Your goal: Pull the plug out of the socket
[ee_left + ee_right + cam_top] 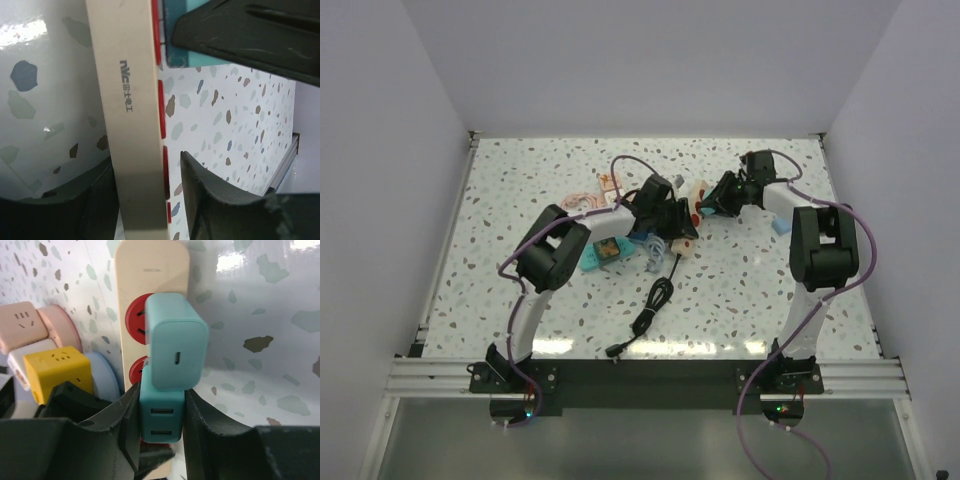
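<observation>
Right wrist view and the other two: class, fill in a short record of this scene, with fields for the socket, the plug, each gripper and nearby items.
socket: beige strip with red outlets, on the speckled table
plug: one, teal; upper block, lower block
right gripper: shut on the lower block
left gripper: astride the socket, contact unclear
beside the socket: yellow cube, pink cube

Lab cell: white walls (640, 60), aluminium frame (650, 375)
</observation>
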{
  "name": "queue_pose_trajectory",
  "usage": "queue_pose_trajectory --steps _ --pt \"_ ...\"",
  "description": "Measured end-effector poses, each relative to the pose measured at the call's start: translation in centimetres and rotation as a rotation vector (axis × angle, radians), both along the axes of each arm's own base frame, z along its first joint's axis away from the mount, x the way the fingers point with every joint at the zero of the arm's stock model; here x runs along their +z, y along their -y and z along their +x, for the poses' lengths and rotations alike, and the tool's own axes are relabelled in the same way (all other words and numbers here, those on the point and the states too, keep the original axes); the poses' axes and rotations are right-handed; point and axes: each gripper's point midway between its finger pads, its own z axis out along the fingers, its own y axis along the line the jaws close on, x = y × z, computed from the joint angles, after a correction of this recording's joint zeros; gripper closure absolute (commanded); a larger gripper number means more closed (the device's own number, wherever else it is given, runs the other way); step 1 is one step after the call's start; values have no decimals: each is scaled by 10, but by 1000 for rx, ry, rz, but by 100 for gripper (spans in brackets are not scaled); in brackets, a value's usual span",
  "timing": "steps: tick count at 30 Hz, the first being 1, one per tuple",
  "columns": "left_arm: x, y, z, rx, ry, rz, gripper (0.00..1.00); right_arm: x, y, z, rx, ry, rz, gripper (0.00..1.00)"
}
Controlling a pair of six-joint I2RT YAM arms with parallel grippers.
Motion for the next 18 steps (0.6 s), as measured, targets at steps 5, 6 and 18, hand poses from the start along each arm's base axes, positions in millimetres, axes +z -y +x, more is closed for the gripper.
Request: queue_pose_trajectory --steps 5,6,18 --pt "12 11 0 -23 21 -27 37 -3 4 -7 12 12 -11 100" --pt "14 12 1 -25 21 -28 37 -2 4 -9 11 18 -9 100" --pt "6 23 15 -37 18 -18 92 -1 15 -24 -23 19 -12 100"
